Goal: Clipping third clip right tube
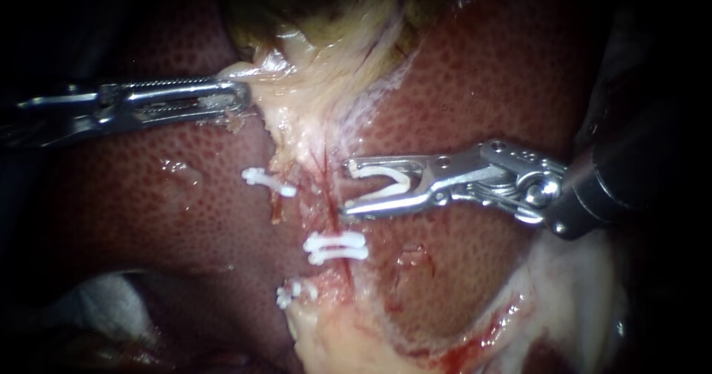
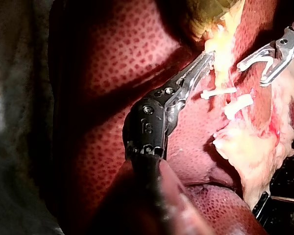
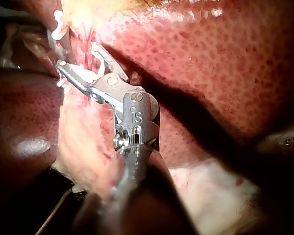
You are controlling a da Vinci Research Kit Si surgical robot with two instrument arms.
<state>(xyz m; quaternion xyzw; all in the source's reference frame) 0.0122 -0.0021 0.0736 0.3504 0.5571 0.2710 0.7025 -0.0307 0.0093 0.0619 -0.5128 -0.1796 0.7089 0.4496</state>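
White clip (image 1: 380, 182) held by right instrument (image 1: 347, 188), left instrument (image 1: 243, 96) grips tissue (image 1: 293, 84); left wrist view shows both.

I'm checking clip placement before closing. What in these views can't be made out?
Endoscope view: whether the red tube lies between the legs of the loaded clip in the right instrument; depth unclear.
Endoscope and left wrist views: how much pale tissue the left instrument holds, its tips sunk in it.
Endoscope view: the lowest clip, small, half buried.
Left wrist view: the right instrument's shaft, cut off by the edge.
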